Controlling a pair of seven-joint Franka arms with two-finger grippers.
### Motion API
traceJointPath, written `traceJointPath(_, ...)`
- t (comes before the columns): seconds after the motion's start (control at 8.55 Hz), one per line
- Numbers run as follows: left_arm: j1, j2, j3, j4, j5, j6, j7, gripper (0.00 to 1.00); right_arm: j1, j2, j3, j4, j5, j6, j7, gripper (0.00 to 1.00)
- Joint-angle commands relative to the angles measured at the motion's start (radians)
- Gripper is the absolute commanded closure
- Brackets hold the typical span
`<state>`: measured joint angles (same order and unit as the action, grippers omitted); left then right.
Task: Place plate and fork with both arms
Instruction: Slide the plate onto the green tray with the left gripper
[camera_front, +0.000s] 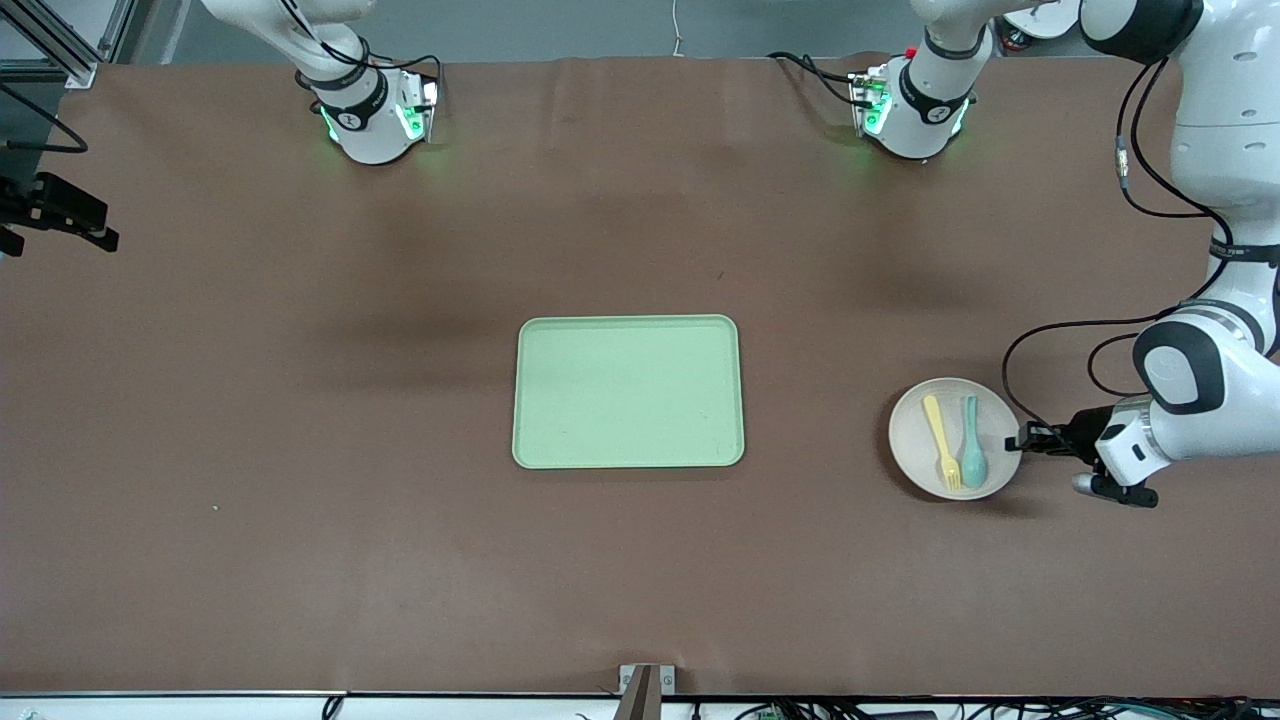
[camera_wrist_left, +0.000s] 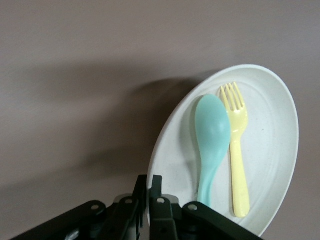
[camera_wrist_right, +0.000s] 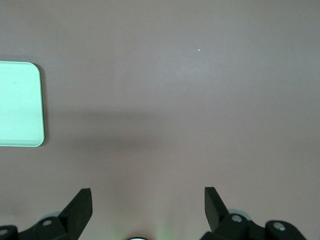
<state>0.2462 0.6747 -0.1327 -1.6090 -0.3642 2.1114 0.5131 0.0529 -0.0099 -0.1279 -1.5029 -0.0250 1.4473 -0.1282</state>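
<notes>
My left gripper (camera_front: 1018, 441) is sitting low at the plate (camera_front: 915, 445), its fingers pinched together on the rim at the edge toward the left arm's end of the table. Just past my fingertips (camera_wrist_left: 155, 186), the fork (camera_wrist_left: 236, 145) and a teal spoon (camera_wrist_left: 211, 142) are lying side by side in the plate. My right gripper (camera_wrist_right: 148, 201) is waiting above bare table, fingers spread wide, with the green tray (camera_wrist_right: 17, 104) off to one side.
</notes>
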Motion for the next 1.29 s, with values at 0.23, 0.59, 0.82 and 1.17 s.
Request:
traceJointPath(0.23,-0.057,-0.026,-0.230,-0.032,-0.024,0.068,-0.323,1.00,-0.007,0.002,-0.003,0.010,0.051,0.001,0.016,0.01)
traceJointPath(0.59,-0.256,-0.014,-0.277,-0.121,-0.089,0.355,-0.542,1.00,0.069,0.039,0.001,-0.014,0.062,0.042,0.097,0.01)
traceJointPath(0.82,-0.365,0.012,-0.277,-0.172,-0.131,0.519,-0.606,1.00,0.215,0.044,0.001,-0.118,0.062,0.184,0.281,0.01)
traceJointPath(1.17,-0.424,0.040,-0.277,-0.247,-0.133,0.651,-0.617,1.00,0.410,0.178,0.001,-0.201,0.100,0.443,0.415,0.01)
